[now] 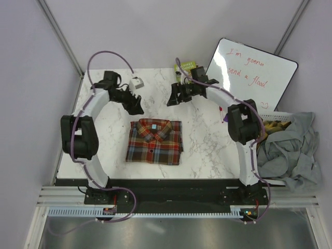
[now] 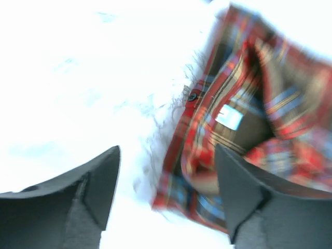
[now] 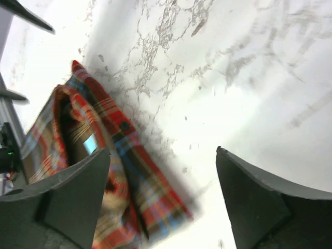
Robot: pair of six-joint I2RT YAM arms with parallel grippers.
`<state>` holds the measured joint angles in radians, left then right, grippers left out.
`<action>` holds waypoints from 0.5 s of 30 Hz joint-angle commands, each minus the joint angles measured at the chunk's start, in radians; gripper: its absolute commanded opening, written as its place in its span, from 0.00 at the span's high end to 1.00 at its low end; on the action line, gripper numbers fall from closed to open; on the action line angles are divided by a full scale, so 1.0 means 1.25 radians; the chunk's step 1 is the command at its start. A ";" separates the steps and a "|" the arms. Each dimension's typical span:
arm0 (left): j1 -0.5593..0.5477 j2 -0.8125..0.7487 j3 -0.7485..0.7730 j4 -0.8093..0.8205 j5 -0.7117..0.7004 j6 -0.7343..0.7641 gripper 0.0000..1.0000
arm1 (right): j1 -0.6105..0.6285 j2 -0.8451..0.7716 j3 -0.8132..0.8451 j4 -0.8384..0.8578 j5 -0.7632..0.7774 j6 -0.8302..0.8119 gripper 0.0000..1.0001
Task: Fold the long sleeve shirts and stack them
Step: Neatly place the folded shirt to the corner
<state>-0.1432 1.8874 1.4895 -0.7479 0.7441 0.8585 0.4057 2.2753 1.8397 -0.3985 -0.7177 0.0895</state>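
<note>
From above, the folded plaid shirt [image 1: 154, 141] lies flat on the marble table [image 1: 205, 142], collar toward the far side, roughly midway between my two arms. My left gripper [image 1: 136, 106] hangs just beyond the shirt's far left corner, and my right gripper [image 1: 174, 98] hangs beyond its far right corner; neither touches the cloth. A whiteboard [image 1: 254, 72] with red handwriting leans at the far right, and a grey cloth heap [image 1: 290, 148] sits off the table's right edge, well apart from the plaid shirt. A small white object [image 1: 136, 82] behind my left gripper is the camera mounted on it. Through my left wrist camera, my left gripper [image 2: 167, 155] is spread wide, its dark fingers [image 2: 88, 197] with nothing between them but bright tabletop and the shirt's edge. The plaid shirt [image 2: 249, 119] fills the right half of that blurred view, its collar open toward me with a pale blue label [image 2: 229, 116] inside and a dark button [image 2: 192, 97] on the placket. Through my right wrist camera, my right gripper [image 3: 162, 155] is likewise released, fingers [image 3: 259, 202] far apart and holding nothing. The plaid shirt [image 3: 119, 140] lies at the lower left there, partly behind my left-hand finger, its label [image 3: 89, 144] just visible, and veined marble [image 3: 233, 62] covers the rest.
</note>
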 commanded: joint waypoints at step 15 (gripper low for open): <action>0.076 -0.255 -0.654 0.372 0.336 -0.997 0.01 | 0.171 -0.280 -0.640 0.437 -0.264 0.511 0.02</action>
<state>-0.0784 1.4960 0.6914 -0.4000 1.1797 -0.2363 0.6533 1.8290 1.0847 0.0872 -0.9970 0.6872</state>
